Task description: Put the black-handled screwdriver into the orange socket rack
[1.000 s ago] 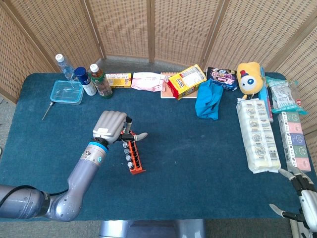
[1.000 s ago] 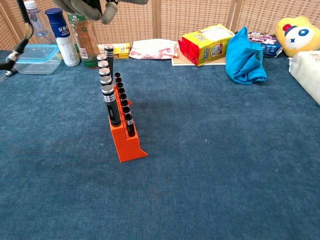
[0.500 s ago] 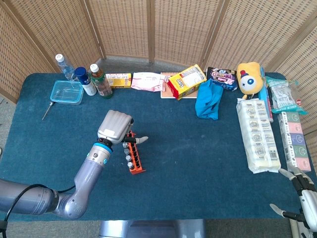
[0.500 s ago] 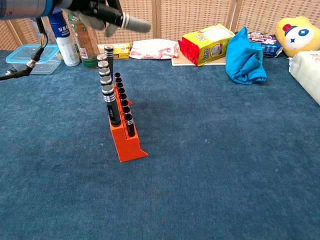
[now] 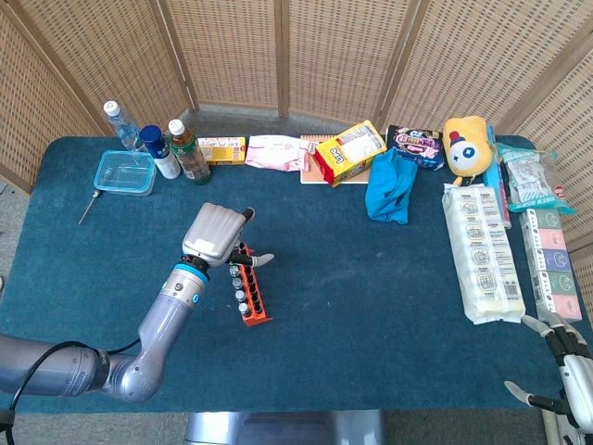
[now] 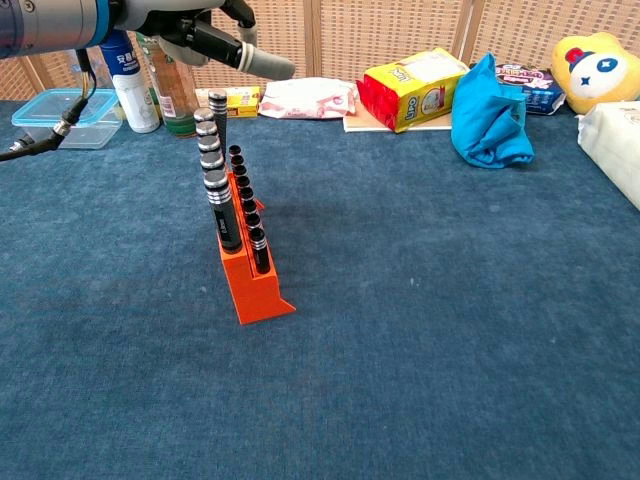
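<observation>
Since the earlier frame the left hand [image 5: 215,235] has lowered slightly and its fingers [image 6: 262,64] have spread; they hold nothing. The black-handled screwdriver [image 6: 218,112] stands upright below them, in the far end of the orange plastic socket rack [image 6: 252,285] on the blue counter [image 6: 450,300]. A careless withdrawal could clip the handle and topple the rack.
</observation>
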`<action>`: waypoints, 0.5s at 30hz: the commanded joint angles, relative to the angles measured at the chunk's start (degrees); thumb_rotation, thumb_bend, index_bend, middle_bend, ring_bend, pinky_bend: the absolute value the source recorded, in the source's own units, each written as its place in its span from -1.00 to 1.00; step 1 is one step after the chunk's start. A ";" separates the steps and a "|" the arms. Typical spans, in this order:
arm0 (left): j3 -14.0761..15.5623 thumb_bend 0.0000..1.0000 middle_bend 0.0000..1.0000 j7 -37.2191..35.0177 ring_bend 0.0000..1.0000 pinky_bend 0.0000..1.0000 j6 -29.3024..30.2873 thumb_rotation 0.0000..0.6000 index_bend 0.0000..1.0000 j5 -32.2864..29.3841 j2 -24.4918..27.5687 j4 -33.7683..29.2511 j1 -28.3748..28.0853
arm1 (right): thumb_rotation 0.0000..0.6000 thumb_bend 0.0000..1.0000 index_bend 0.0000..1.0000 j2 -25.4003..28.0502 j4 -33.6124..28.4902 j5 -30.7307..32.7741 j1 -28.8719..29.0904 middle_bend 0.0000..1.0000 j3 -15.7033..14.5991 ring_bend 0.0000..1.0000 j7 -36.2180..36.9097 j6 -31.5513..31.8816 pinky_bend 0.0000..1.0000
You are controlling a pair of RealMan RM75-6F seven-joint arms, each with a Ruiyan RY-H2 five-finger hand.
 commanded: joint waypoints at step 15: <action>-1.03 -1.00 1.00 -2.21 1.00 1.00 -4.89 -1.00 -0.36 -2.86 3.02 -3.21 1.63 | 1.00 -1.00 -0.67 0.19 -0.04 0.17 -0.10 -0.88 0.10 -1.00 0.33 0.15 -1.00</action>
